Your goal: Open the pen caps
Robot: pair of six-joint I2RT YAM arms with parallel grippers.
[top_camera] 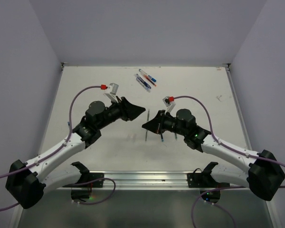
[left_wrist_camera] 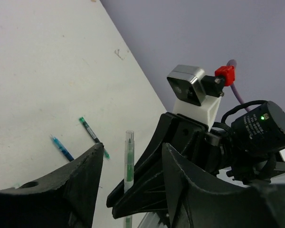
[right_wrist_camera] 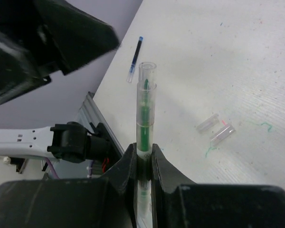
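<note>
Well, the right gripper (right_wrist_camera: 143,153) was clamped tight on a clear plastic pen with a green refill (right_wrist_camera: 146,102) near the centre of the white table (top_camera: 194,90), while the left gripper (left_wrist_camera: 131,156) gaped empty. Other thin blue-and-red-ended pens (top_camera: 146,79) lay at twelve o'clock, below pale lilac walls (top_camera: 147,28).

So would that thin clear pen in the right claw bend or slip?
Probably stiff: the pen stands straight out of the right gripper without sagging. Its smooth, round, clear barrel looks slippery, so it might slide or twist in that narrow pinch. It is likely very light, being so thin beside the gripper.
</note>
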